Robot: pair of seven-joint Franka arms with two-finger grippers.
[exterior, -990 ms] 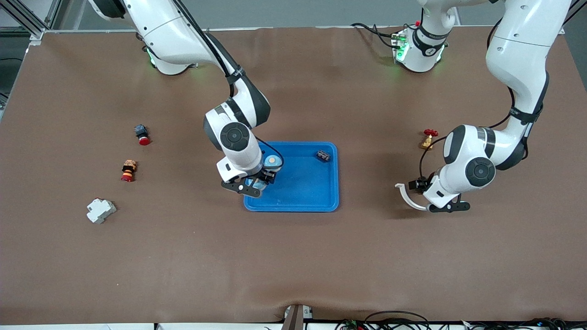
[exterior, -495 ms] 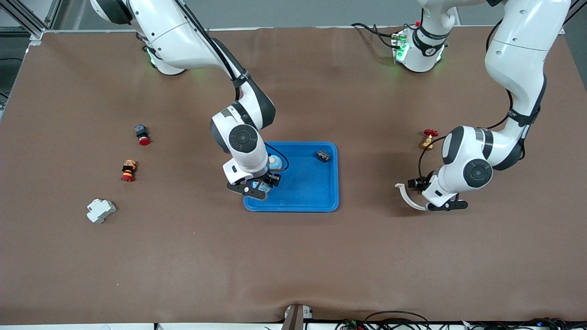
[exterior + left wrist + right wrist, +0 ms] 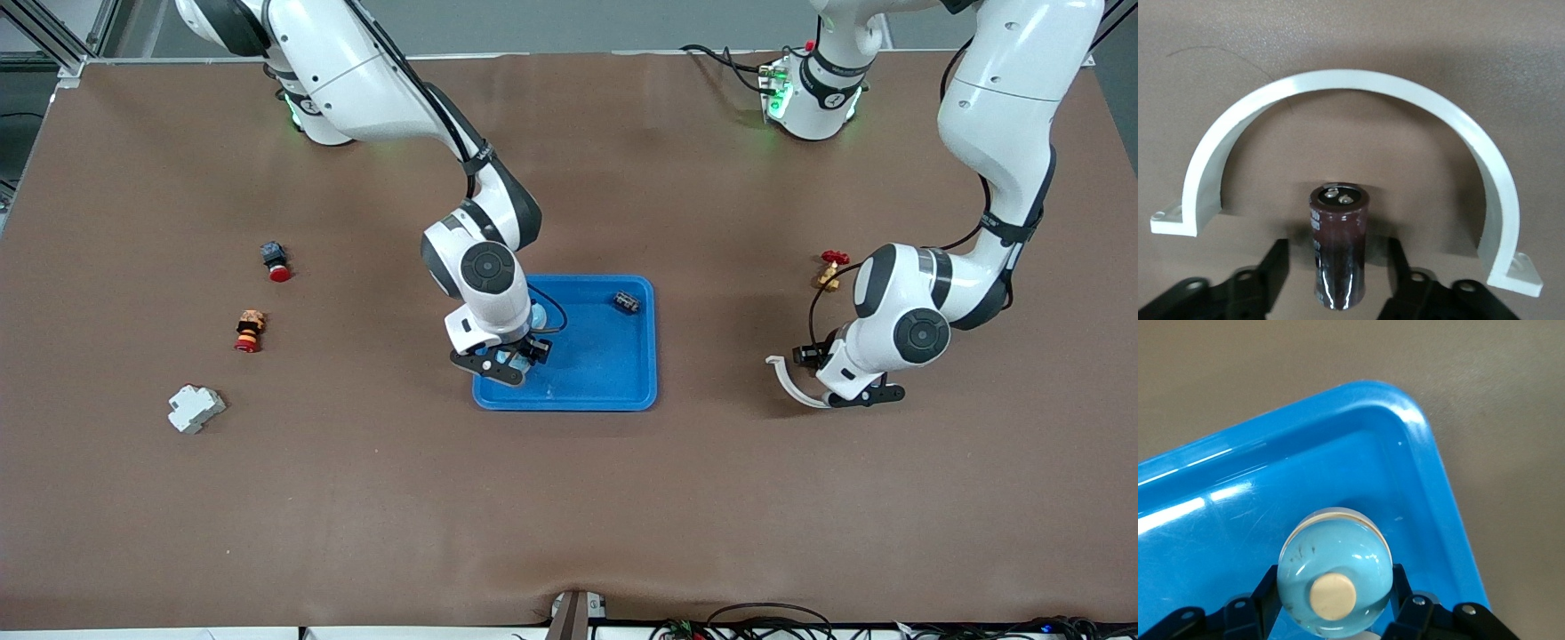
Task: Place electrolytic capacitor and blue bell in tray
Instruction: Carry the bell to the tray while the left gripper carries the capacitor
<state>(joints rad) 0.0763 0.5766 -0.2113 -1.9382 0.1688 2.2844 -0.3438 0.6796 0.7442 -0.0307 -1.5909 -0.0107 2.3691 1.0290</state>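
Now I see my right pincer [image 3: 1335, 613] clamped on the smooth, slippery blue bell [image 3: 1335, 577] over the tray [image 3: 1431, 480] corner; my left pincer [image 3: 1338, 267] straddles the upright capacitor [image 3: 1338, 243] inside the white clamp [image 3: 1338, 83], fingers not touching its slick, stiff sides.

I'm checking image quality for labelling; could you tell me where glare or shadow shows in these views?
Right wrist view: white glare streaks on the tray floor, a highlight on the blue bell. Left wrist view: glare stripes on the capacitor. Front view: soft arm shadows on the table.
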